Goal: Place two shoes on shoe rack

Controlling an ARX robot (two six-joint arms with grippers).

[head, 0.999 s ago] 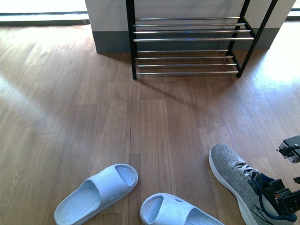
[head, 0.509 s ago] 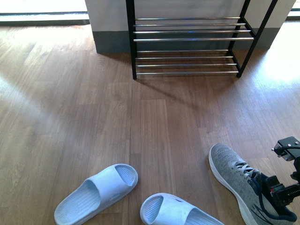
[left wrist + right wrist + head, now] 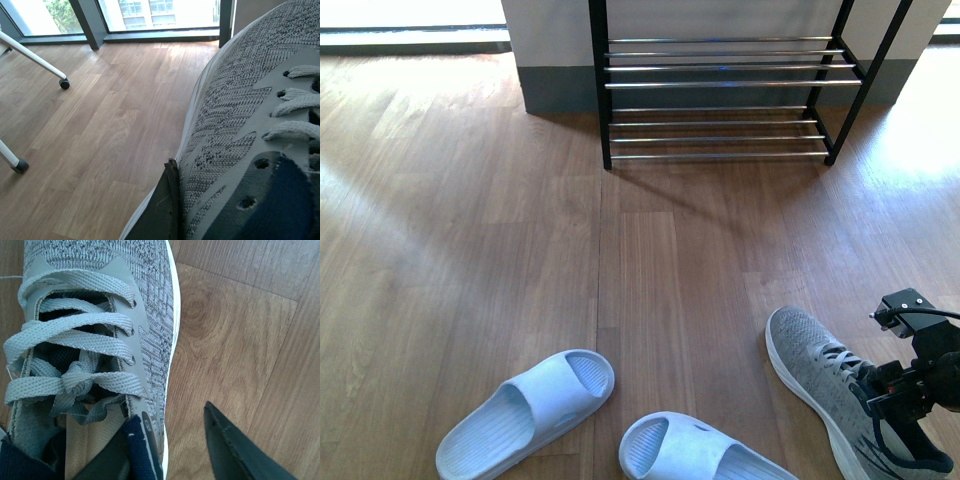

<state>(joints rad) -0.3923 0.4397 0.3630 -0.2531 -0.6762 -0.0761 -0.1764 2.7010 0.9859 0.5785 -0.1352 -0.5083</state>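
A grey knit sneaker (image 3: pixel 817 367) with a white sole lies on the wood floor at the front right. My right gripper (image 3: pixel 903 398) stands open at its dark collar. In the right wrist view the right gripper (image 3: pixel 165 432) has one finger inside the sneaker (image 3: pixel 90 315) by the navy collar and the other outside over bare floor. My left gripper (image 3: pixel 215 210) is shut on another grey sneaker (image 3: pixel 235 110), which fills its view; one dark finger (image 3: pixel 161 210) presses its side. The left arm is out of the front view. Two pale blue slides (image 3: pixel 525 412) (image 3: pixel 695 450) lie front left. The shoe rack (image 3: pixel 720 85) stands at the back.
A white wall with a grey base (image 3: pixel 555 90) runs behind the rack. The left wrist view shows glass windows and white legs on castors (image 3: pixel 64 84) (image 3: pixel 20 166) on the floor. Open wood floor (image 3: pixel 660 250) lies between the shoes and the rack.
In the front view my right gripper has moved left and a little down, closer over the sneaker's collar. The sneaker and the slides have stayed where they were.
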